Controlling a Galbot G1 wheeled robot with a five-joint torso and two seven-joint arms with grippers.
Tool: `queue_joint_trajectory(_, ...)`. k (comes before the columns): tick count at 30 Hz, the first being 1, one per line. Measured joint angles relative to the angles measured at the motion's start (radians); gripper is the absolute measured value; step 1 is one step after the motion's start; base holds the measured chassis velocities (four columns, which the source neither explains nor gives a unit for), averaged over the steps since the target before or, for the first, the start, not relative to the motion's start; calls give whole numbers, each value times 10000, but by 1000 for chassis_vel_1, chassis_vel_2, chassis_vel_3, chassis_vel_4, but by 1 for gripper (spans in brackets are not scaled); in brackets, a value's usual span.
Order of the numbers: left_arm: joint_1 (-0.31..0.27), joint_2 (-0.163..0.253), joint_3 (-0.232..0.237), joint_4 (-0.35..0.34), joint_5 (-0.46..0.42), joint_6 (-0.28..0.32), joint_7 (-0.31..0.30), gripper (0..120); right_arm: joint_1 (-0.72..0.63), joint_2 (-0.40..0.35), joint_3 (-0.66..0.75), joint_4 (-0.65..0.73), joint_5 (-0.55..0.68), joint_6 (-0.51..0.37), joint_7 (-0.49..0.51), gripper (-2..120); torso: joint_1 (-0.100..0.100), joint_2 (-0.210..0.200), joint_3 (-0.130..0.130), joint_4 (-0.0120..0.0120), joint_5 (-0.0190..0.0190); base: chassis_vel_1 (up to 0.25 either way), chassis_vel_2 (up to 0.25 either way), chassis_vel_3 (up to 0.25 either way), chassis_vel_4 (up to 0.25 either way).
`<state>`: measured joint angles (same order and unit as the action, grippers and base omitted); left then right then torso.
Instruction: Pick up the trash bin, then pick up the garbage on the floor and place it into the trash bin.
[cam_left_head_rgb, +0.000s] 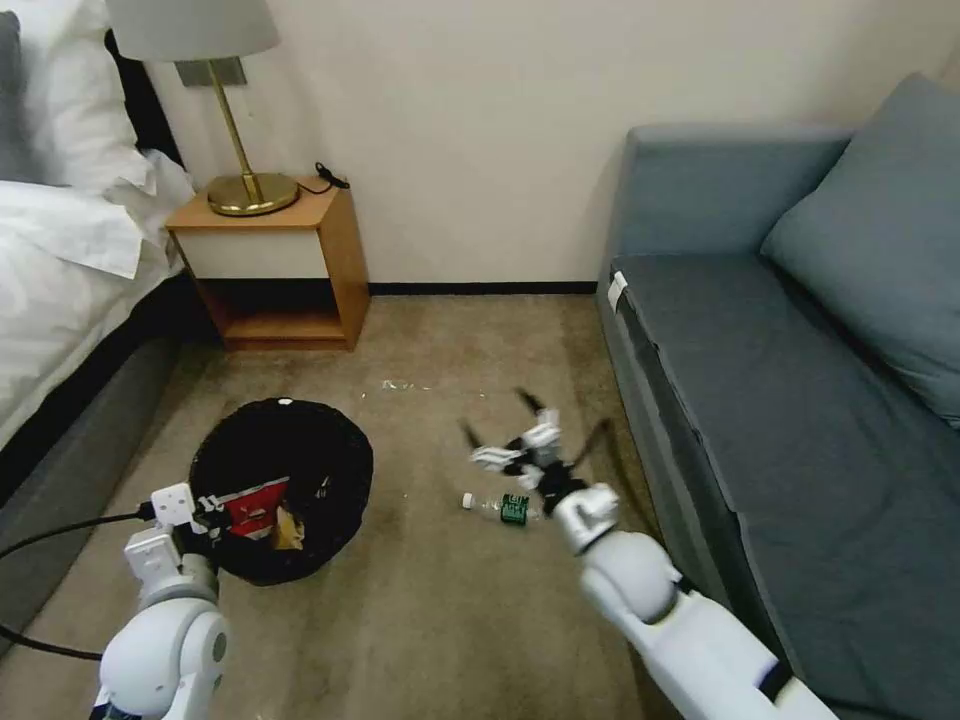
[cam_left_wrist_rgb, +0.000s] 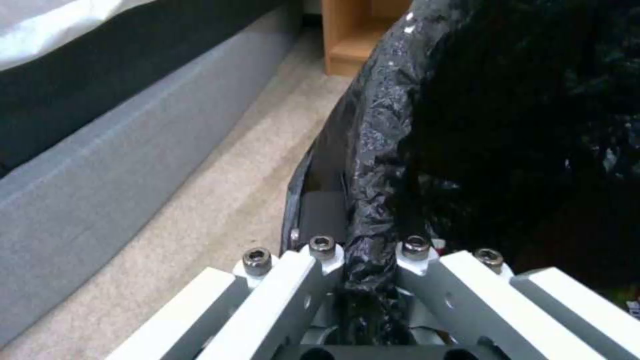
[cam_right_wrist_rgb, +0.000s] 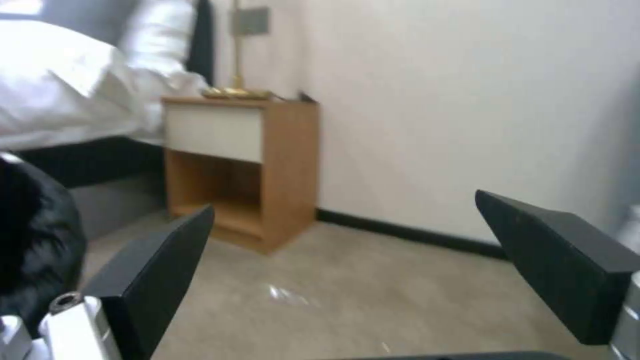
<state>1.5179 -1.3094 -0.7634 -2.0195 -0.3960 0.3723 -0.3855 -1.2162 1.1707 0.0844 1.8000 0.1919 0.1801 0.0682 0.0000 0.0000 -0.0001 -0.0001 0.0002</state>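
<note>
Your left gripper (cam_left_wrist_rgb: 370, 260) is clamped tight on the trash bin (cam_left_head_rgb: 283, 487) rim, bag pinched between its fingers; your right gripper (cam_left_head_rgb: 535, 425) hangs spread wide, holding nothing, bottle (cam_left_head_rgb: 500, 507) just below its fingers.

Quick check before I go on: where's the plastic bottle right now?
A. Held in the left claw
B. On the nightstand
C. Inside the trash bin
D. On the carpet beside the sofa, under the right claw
D: the plastic bottle lies on the carpet near the sofa, just below the open right claw, outside the trash bin.
</note>
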Motion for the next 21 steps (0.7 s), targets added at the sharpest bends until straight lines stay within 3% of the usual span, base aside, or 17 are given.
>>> queue_joint_trajectory(10, 56, 32, -1, 1, 11, -50, 1, 3, -1698, 413, 670, 163, -675, 453, 272, 100, 0, 0, 0, 1, -2, 0, 0, 0, 0)
queue_joint_trajectory(21, 164, 115, -23, -31, -47, -85, 1, 3, -1595, 595, 583, -162, -753, 824, -127, 100, 0, 1, 0, 2, -2, -15, 7, 12, -11)
